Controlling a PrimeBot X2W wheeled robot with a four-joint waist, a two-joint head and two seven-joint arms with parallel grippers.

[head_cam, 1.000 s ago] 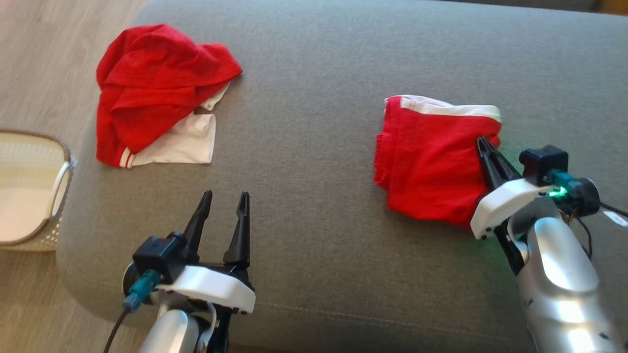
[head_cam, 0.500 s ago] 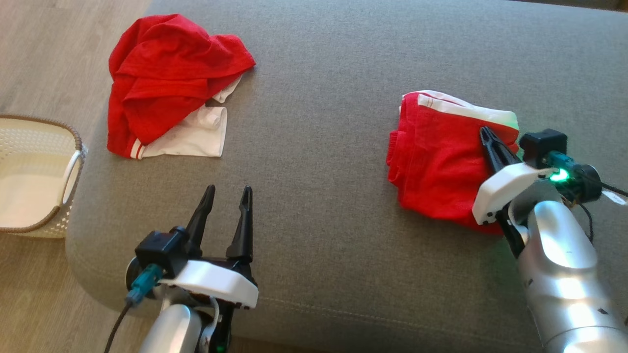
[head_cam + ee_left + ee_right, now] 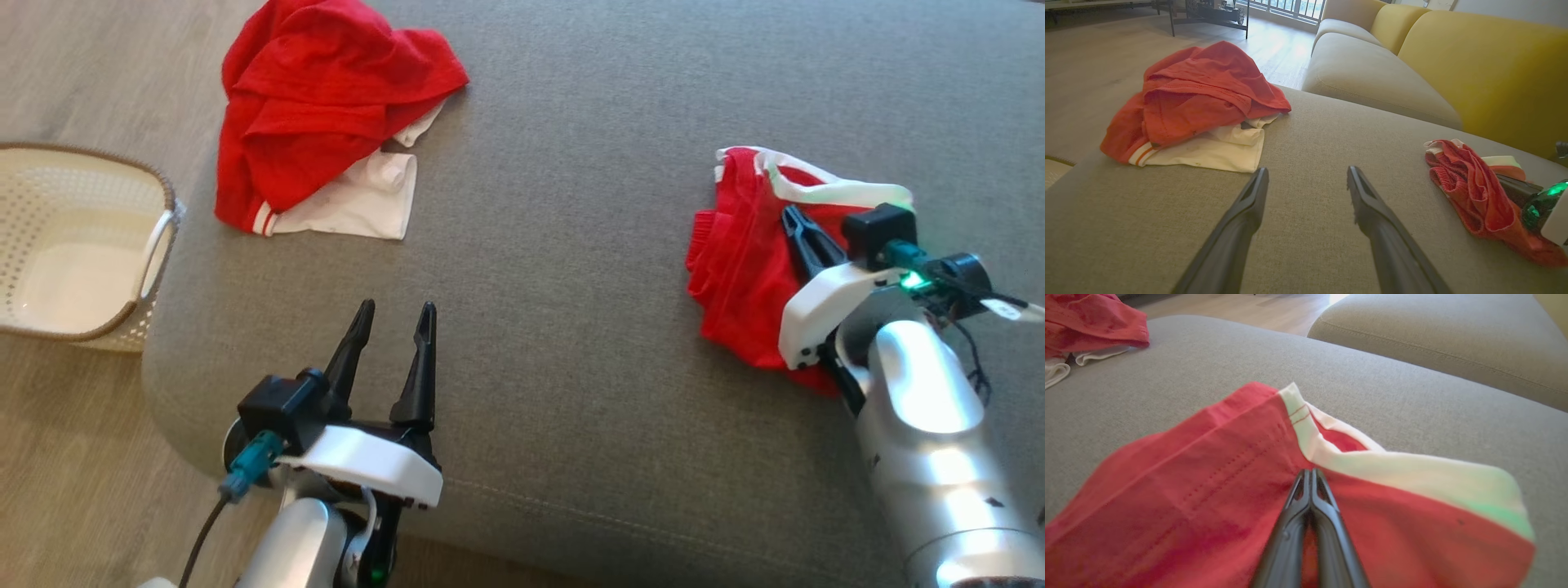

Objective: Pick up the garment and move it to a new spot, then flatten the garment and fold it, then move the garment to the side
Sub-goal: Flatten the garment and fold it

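Smoothing step, I judge: the right end effector (image 3: 788, 214) slides shut over the folded garment (image 3: 735, 269) at three o'clock, while the left end effector (image 3: 397, 306) gapes wide. Next: go on smoothing.

In the head view the heap (image 3: 326, 106) runs off the top edge at upper left; the basket (image 3: 159, 245) is cut by the left edge; the garment's (image 3: 739, 261) lower right lies behind the right gripper's (image 3: 787, 214) white body; in the left wrist view the garment's right end is hidden by that body at the right edge; in the right wrist view the near cloth is blurred and cut by the bottom edge, so how much the closed tips press cannot be told.
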